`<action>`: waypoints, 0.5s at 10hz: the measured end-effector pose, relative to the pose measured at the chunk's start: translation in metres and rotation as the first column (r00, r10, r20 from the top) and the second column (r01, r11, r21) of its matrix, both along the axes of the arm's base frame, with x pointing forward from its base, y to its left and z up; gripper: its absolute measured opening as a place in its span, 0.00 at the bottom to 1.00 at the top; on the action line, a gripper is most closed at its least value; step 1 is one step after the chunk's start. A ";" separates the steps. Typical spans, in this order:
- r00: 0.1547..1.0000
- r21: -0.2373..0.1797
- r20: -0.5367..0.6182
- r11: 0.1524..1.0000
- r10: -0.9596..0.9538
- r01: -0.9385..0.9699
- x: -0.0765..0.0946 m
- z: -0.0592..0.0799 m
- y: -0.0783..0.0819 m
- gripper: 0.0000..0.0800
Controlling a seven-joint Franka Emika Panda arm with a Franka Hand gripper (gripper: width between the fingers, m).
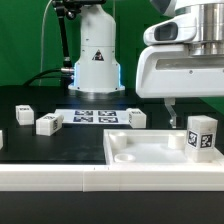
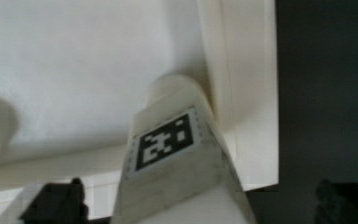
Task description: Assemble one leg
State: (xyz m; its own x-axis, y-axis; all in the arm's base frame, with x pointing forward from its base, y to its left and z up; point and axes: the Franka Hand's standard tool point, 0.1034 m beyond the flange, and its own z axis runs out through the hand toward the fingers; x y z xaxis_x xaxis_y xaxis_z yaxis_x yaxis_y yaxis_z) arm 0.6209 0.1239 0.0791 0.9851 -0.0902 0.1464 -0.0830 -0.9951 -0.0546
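Hand (image 2: 202, 200) spread wide, gripping nothing, only dark fingertips (image 2: 57, 198) showing at the wrist view's edge, arm cropped in the exterior view. Between them, leg (image 1: 201, 136) upright on the white panel (image 1: 140, 152), base hidden. Farther off, marker board (image 1: 97, 117) flat on the counter (image 1: 60, 145), tags blurred.

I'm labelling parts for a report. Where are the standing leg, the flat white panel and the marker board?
standing leg (image 1: 201, 136): exterior view, on its tagged face.
flat white panel (image 1: 150, 152): exterior view, on its bare top surface.
marker board (image 1: 97, 117): exterior view, on its middle, among the tags.
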 end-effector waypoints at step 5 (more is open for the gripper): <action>0.948 -0.080 0.000 0.945 0.317 -0.316 0.000 -0.001 -0.004 0.81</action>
